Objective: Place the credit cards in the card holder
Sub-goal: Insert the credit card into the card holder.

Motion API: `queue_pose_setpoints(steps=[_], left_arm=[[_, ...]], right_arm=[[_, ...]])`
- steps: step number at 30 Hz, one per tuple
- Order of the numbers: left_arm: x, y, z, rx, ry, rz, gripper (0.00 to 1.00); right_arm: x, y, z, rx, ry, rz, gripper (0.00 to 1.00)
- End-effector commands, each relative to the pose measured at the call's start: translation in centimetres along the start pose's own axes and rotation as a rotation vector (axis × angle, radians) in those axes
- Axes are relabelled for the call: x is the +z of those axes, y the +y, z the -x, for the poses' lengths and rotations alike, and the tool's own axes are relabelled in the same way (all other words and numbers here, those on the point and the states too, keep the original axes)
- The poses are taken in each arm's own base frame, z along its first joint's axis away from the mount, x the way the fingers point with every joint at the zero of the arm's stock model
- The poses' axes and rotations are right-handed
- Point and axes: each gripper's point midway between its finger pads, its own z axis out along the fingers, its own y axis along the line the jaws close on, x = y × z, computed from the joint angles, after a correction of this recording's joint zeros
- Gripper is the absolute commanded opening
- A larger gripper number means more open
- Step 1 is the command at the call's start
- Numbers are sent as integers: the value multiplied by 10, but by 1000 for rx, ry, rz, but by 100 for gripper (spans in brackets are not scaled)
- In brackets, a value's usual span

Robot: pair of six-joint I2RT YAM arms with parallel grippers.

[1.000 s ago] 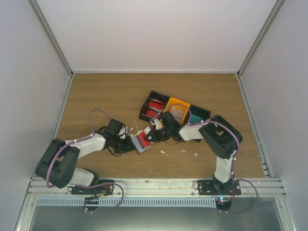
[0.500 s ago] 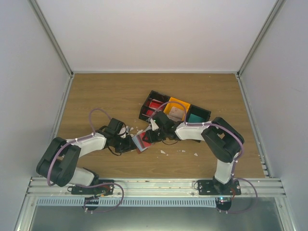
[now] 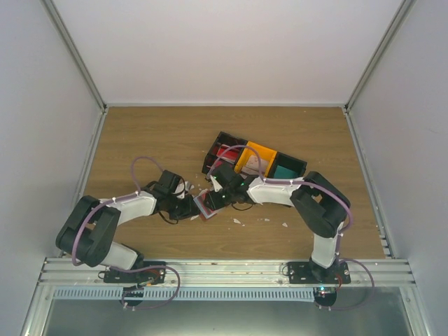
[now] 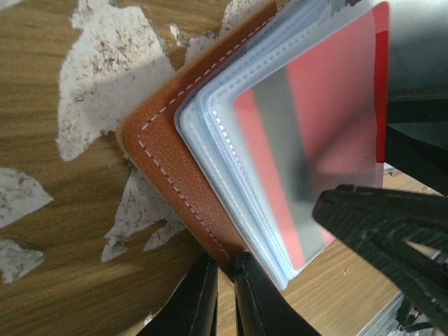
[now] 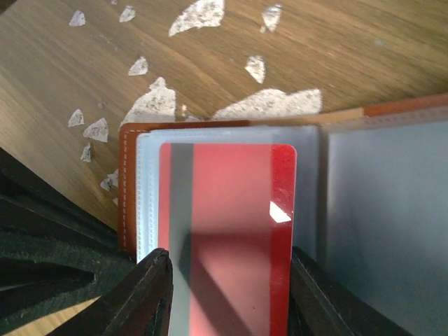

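Observation:
The card holder (image 4: 178,182) is a brown leather wallet lying open, with clear sleeves, on the wood in the middle of the table (image 3: 201,206). My left gripper (image 4: 225,262) is shut on the edge of its leather cover. A red credit card (image 5: 231,224) with a grey stripe sits mostly inside a clear sleeve; a narrow bright red strip along one long edge shows uncovered. My right gripper (image 5: 229,269) stands open, one finger on each side of the card's near end. From above, the two grippers meet at the holder, the right one (image 3: 215,197) over it.
A black tray (image 3: 210,159) with three compartments lies just behind the holder: red contents on the left, an orange middle compartment (image 3: 257,151), teal on the right (image 3: 283,170). Small white scraps (image 3: 238,221) are scattered on the wood around the holder.
My right gripper has opened from shut and has turned in place over the holder. The left gripper has kept its hold, shifted slightly.

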Motion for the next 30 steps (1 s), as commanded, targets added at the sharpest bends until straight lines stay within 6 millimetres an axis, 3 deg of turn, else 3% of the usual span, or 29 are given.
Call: queue_pose_setpoints(steps=[1, 7, 9, 14, 18, 23, 30], left_arm=[[9, 31, -3, -1, -1, 131, 12], [8, 31, -1, 7, -4, 134, 12], [8, 31, -2, 7, -4, 137, 12], [2, 28, -1, 9, -14, 134, 13], [-7, 19, 0, 18, -36, 110, 16], [-20, 3, 4, 31, -78, 56, 18], [-28, -19, 14, 61, -118, -31, 20]], right_arm=[[17, -3, -27, -99, 116, -63, 44], [19, -5, -28, -129, 130, -94, 45], [14, -8, -23, -117, 115, -121, 50], [-12, -13, 2, -60, 14, -180, 64], [-42, -15, 24, -25, -88, -209, 68], [-54, -55, 23, 53, -95, -330, 66], [-44, -82, 11, 20, -32, -430, 62]])
